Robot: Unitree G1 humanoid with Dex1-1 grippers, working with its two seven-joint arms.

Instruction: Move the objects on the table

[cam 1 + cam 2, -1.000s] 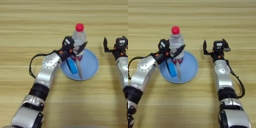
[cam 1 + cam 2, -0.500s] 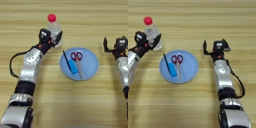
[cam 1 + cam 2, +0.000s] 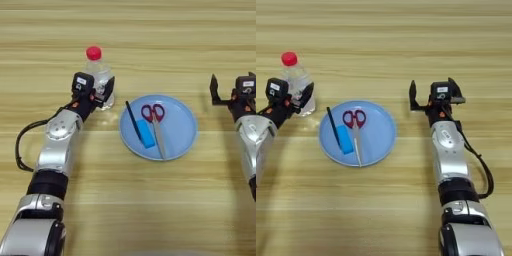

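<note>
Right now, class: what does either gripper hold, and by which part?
The left gripper holds the bottle by its lower body; the right gripper is open, empty.

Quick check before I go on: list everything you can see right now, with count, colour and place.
water bottle: one, clear with red cap, held upright left of the plate
plate: one, light blue, mid-table
scissors: one pair, red handles, on the plate
stick: one, thin black, on the plate's left part
block: one, blue, on the plate beside the stick
table: one, light-brown wood
left gripper: jaws around the bottle
right gripper: jaws open, right of the plate
</note>
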